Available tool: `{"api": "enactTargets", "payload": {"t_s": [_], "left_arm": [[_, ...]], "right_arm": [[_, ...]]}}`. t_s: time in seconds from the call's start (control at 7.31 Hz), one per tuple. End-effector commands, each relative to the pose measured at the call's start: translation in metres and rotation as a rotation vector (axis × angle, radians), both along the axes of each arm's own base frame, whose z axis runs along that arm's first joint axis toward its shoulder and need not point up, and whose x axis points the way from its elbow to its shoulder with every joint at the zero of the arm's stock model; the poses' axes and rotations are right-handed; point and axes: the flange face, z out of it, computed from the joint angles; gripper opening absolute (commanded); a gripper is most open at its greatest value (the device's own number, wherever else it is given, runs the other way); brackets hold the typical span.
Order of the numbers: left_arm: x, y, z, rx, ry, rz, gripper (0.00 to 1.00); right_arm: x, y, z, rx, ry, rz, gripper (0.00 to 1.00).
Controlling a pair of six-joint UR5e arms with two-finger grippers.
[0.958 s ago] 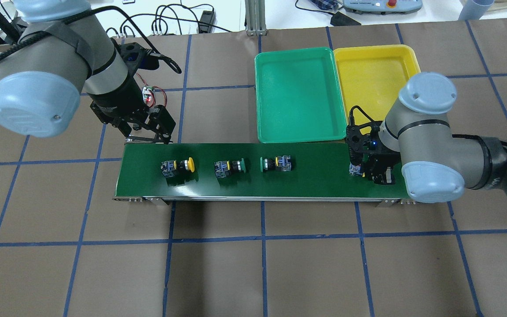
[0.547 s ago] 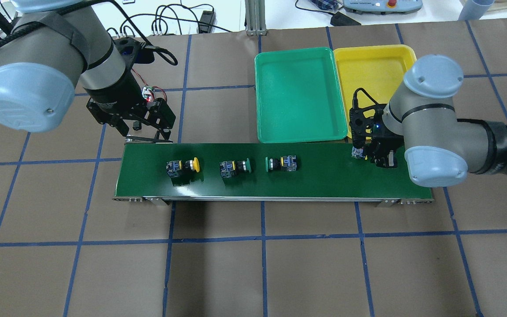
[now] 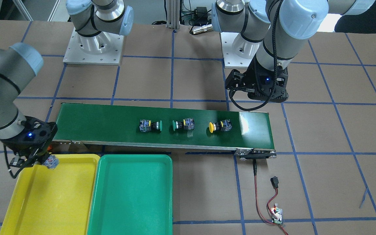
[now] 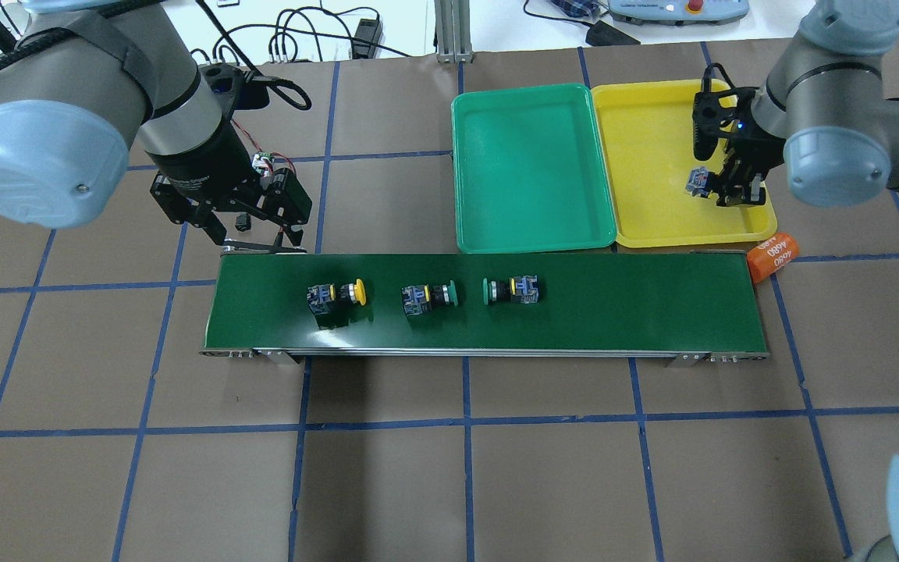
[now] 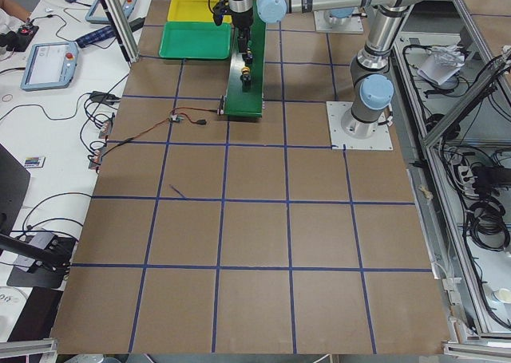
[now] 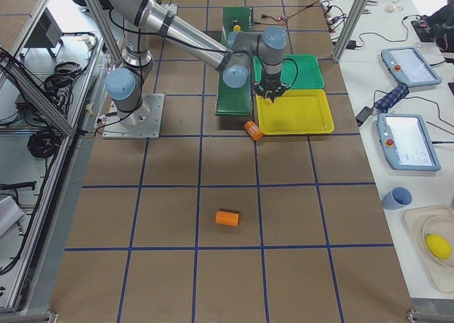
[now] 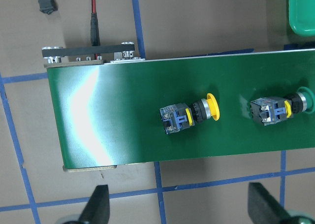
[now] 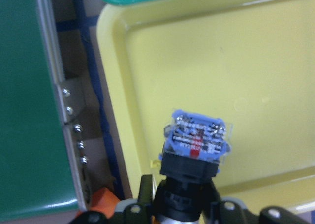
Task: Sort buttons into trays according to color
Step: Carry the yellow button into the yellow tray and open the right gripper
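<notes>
You have no button resting in a tray yet, so the sorting is barely started. Your right pincer (image 4: 737,192) is clenched on one button (image 4: 698,182), carried blue switch body outward. Its cap is buried between the jaws, so you cannot check its colour. The yellow tray (image 4: 652,140) lies directly beneath that pincer with a bare floor, so a release looks like the step in hand. The green tray (image 4: 531,164), one place over from it, holds nothing either.

Your left pincer (image 4: 256,231) hangs released, fingers spread wide, high above the belt (image 4: 613,304), near its end. Nearest to it lies the yellow-capped button (image 4: 336,295), then a green-capped button (image 4: 428,297), then a second green-capped button (image 4: 510,289), farthest from it. All three have yet to be moved.
</notes>
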Motion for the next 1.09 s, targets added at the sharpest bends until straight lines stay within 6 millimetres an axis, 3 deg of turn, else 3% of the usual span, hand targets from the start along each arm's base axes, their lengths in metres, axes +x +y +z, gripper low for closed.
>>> {"api": "enactTargets", "payload": {"t_s": [0.0,0.27,0.41,0.55,0.96], "left_arm": [[0.001,0.001,0.009,-0.008,-0.004,0.002,1.00],[0.001,0.004,0.012,-0.005,-0.004,0.002,1.00],[0.001,0.004,0.012,-0.006,-0.004,0.000,1.00],[0.001,0.004,0.011,-0.008,-0.005,0.000,1.00],[0.000,0.003,0.011,-0.009,-0.004,-0.001,1.00]], "right_arm": [[-0.045,-0.034,-0.019,0.013,0.006,0.010,0.19],[-0.048,-0.037,-0.021,0.011,-0.005,0.019,0.18],[-0.049,-0.037,-0.020,0.007,-0.007,0.016,0.53],[-0.049,-0.035,-0.024,0.019,0.003,0.015,0.98],[-0.046,-0.024,-0.018,0.032,-0.014,0.036,1.00]]}}
